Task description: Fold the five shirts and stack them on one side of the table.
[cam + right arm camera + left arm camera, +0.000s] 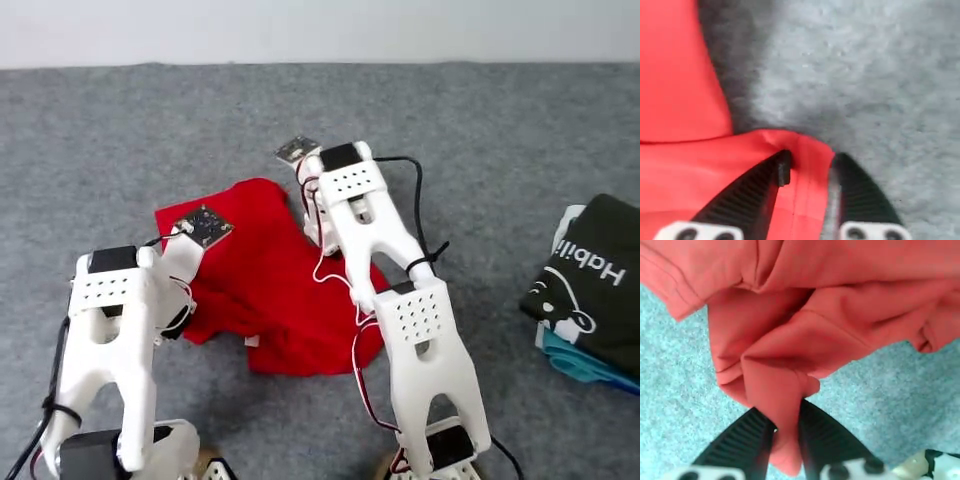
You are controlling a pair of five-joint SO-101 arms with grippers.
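Observation:
A crumpled red shirt [270, 285] lies in the middle of the grey carpeted table. In the left wrist view my left gripper [787, 432] is shut on a bunched fold of the red shirt [805, 335] at its edge, just above the carpet. My right gripper [809, 172] is closing on a hemmed corner of the red shirt [685, 165], with carpet beyond it. In the high view the left arm [120, 300] stands at the shirt's left near side. The right arm [370, 230] stretches over the shirt to its far right edge.
A stack of folded shirts [590, 290], dark one on top and teal below, sits at the table's right edge. Grey carpet [150, 130] lies open at the back and left. A pale wall runs along the far edge.

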